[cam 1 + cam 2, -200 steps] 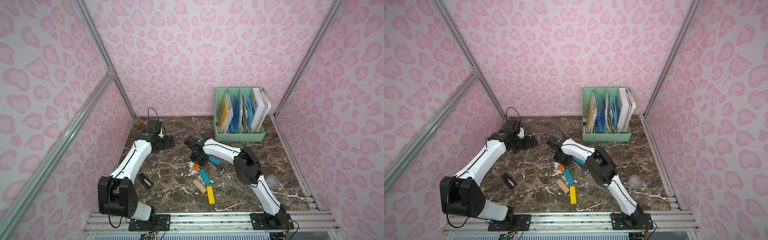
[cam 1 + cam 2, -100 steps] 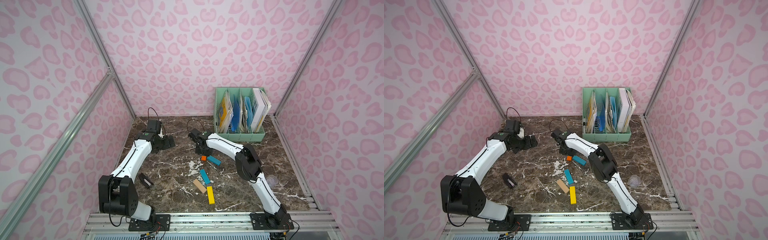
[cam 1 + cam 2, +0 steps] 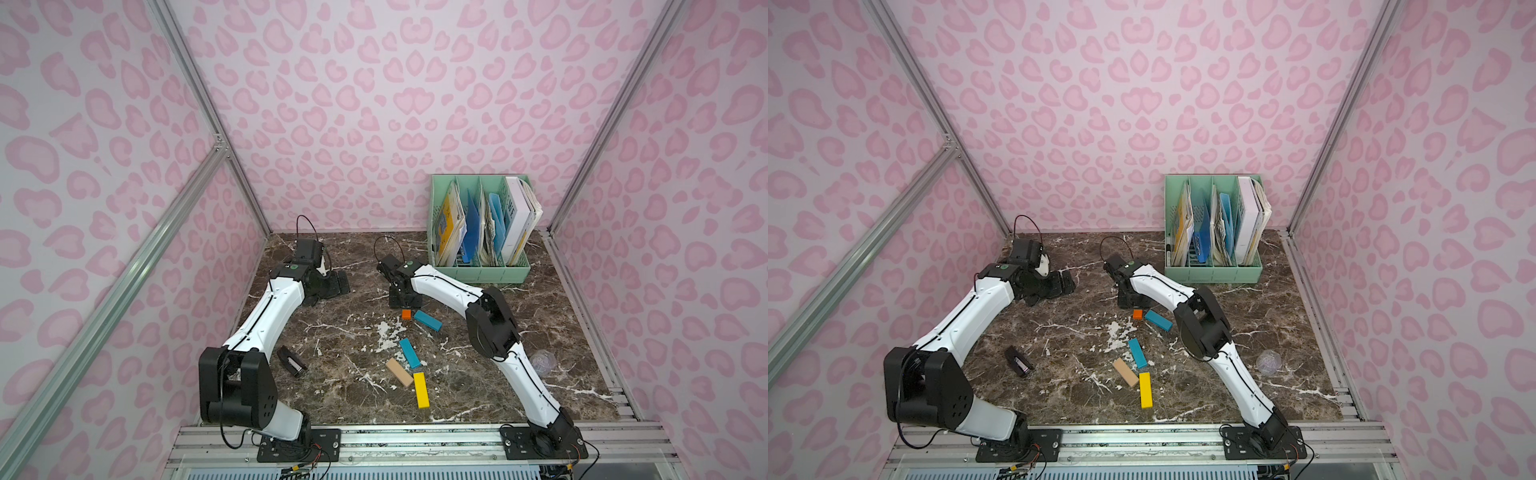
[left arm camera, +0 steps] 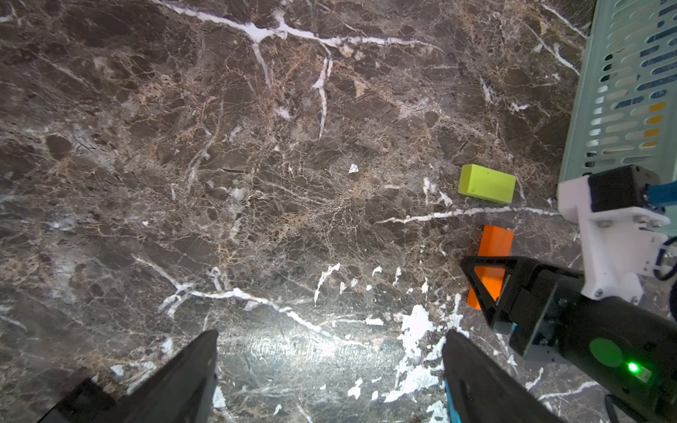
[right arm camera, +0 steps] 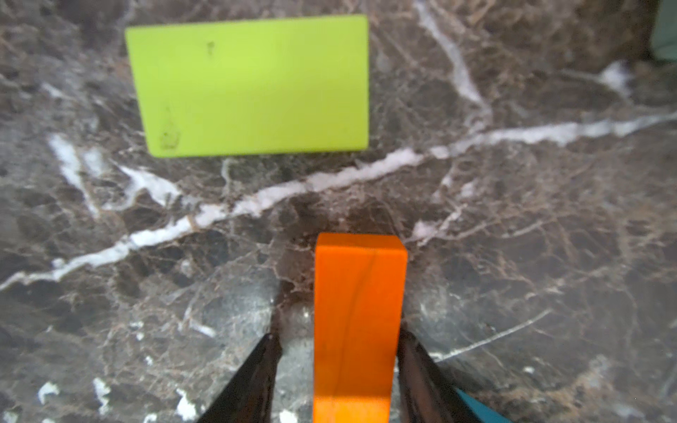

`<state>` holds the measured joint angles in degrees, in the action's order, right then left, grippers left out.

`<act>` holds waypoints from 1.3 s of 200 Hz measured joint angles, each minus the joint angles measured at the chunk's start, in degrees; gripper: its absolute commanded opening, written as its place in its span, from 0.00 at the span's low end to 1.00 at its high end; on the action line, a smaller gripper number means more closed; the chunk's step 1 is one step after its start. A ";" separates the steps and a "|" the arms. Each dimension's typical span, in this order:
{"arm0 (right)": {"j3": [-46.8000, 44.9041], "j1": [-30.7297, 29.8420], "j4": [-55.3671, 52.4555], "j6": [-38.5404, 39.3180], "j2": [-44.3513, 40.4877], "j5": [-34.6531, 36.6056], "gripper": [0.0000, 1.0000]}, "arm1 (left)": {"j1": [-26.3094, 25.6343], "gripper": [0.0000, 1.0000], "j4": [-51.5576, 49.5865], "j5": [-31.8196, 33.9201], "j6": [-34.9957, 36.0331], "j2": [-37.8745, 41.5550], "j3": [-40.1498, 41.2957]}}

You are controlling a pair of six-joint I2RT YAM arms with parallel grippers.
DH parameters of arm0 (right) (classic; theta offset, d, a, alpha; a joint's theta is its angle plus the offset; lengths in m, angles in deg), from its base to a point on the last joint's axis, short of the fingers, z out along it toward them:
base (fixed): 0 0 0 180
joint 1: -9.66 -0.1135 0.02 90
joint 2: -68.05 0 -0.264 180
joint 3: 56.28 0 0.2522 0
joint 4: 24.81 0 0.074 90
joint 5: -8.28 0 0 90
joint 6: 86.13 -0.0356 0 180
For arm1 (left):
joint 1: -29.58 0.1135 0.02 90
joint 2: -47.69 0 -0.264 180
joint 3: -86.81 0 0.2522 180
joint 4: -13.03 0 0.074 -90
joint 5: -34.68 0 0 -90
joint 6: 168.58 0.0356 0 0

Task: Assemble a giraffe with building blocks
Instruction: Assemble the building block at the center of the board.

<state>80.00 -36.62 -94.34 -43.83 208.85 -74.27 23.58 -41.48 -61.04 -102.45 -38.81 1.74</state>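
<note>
A dark brown marble surface [image 3: 332, 340] veined in white is enclosed by walls papered in pink spots and framed with aluminium rails; both arms are mounted at its near edge.

The right gripper [image 5: 337, 337] is lowered near the middle of the surface, toward the far edge; its fingers [image 5: 256, 370] are parted narrowly on either side of the orange block [image 5: 359, 311], which lies flat between them; a gap is seen on one side, while the other finger is close against the block, so no clamping is shown. The lime green block [image 5: 252, 84] is laid crosswise beyond the orange block's far end, apart from it, with a white vein between. The left gripper [image 4: 329, 333] is held over bare marble toward the far left corner, its fingers spread wide with nothing between them.

One teal block [image 3: 428, 320] is placed just beside the orange one; a second teal block [image 3: 410, 353], the tan block [image 3: 399, 372] and the yellow block [image 3: 421, 390] are clustered nearer the near edge. A black oblong object [image 3: 291, 361] is left toward the left edge; a mint file organiser [image 3: 482, 270] filled with papers is stood in the far right corner; a small clear object [image 3: 542, 360] is seen near the right edge.
</note>
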 measured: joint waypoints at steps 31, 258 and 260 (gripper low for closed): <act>-1.62 0.00 1.75 1.22 -1.14 -1.16 0.69 | 0.02 0.98 0.00 -0.02 0.00 -0.11 -0.02; 2.12 0.44 -1.64 1.03 1.16 -0.09 0.31 | 0.09 0.98 0.00 -0.90 0.02 -0.35 -0.02; 2.25 0.44 -1.70 1.05 1.22 -0.09 0.31 | 0.09 0.98 0.00 -0.90 0.02 -0.37 -0.02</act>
<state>82.25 -36.18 -96.05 -42.78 210.07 -74.36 23.67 -41.48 -61.94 -102.43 -39.18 1.71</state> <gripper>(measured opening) 0.333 0.979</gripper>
